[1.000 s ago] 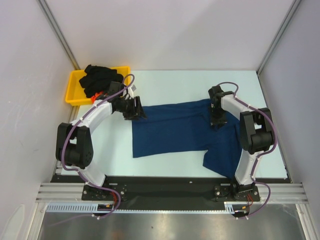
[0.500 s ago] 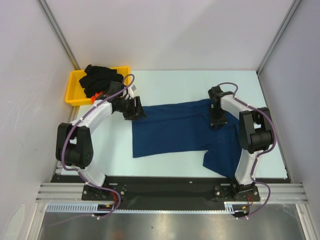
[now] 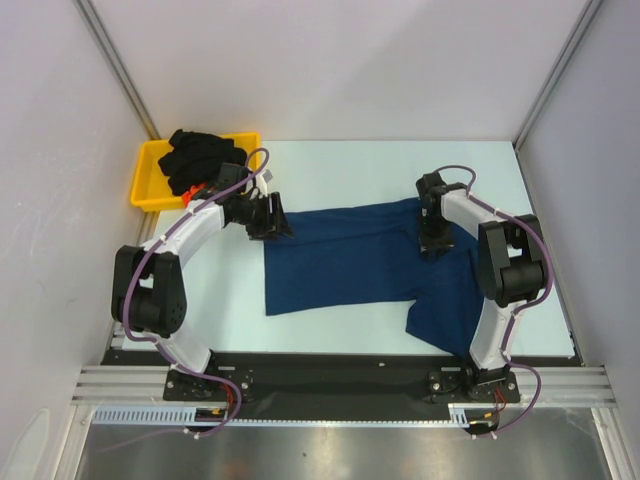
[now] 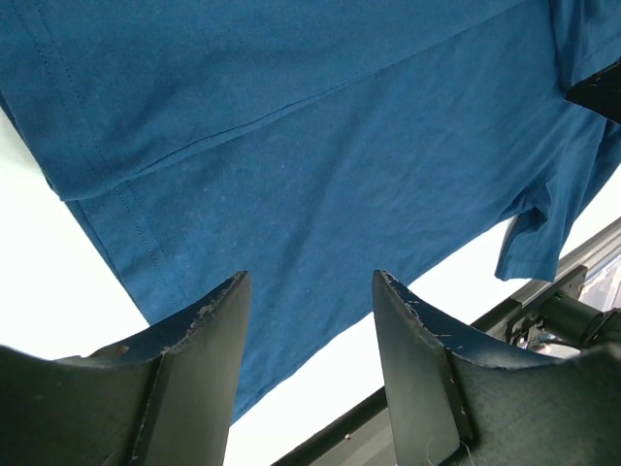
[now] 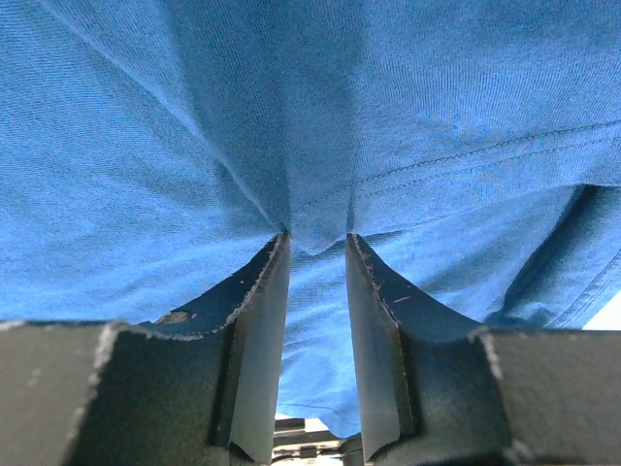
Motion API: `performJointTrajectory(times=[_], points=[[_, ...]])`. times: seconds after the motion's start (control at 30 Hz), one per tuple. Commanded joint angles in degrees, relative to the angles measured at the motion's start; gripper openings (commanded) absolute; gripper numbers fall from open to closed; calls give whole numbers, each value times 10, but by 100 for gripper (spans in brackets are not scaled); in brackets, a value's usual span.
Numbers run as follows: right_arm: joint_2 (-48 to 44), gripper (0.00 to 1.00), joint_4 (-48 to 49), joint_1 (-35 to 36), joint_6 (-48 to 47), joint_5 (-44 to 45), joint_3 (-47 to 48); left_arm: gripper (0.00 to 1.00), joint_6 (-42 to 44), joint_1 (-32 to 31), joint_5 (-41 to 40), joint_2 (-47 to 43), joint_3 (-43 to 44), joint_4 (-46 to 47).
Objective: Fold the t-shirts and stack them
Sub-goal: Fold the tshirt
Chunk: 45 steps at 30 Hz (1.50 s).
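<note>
One blue t-shirt (image 3: 340, 265) is seen spread flat on the pale table (image 3: 340, 165), with one sleeve lying toward the near right corner. A second lot of clothing is heaped in the single yellow tray (image 3: 148, 178) at the far left corner. It is a bundle of black cloth (image 3: 200, 152) with a scrap of orange-red cloth (image 3: 186, 189) at its near edge. How many garments are in that heap cannot be told.

Two grippers are counted. The left gripper (image 3: 268, 218) is held at the far left corner of the blue t-shirt, just beside the tray. Its jaws are spread, with nothing between them and the shirt's hem seen below the gap. The right gripper (image 3: 432, 240) is set down on the shirt's right part. Its jaws are drawn close together, and the blue cloth lies loose below the gap between their tips.

The shirt's near right edge is partly covered from above by the right arm (image 3: 505, 265). The tray's near side is partly crossed by the left arm (image 3: 195, 225).
</note>
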Motion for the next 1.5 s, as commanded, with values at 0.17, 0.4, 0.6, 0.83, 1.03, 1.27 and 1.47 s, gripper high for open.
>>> performJointTrajectory(times=[0.17, 0.4, 0.6, 0.83, 1.03, 1.27, 1.47], points=[[-3, 22, -4, 4, 0, -2, 2, 59, 6, 4, 17, -21, 1, 13], [-22, 3, -29, 6, 6, 14, 24, 59, 6, 6, 19, -21, -4, 14], [-37, 0, -72, 12, 20, 23, 38, 59, 7, 8, 17, -20, -1, 11], [-31, 31, -68, 15, 12, 34, 42, 59, 5, 7, 24, -14, -5, 14], [-4, 44, -51, 19, 9, 35, 27, 59, 4, 8, 24, -14, -5, 18], [16, 42, -32, 18, 10, 39, 23, 59, 9, 10, 12, -16, -5, 15], [21, 32, -28, 18, 3, 48, 28, 59, 8, 11, 13, -16, -4, 15]])
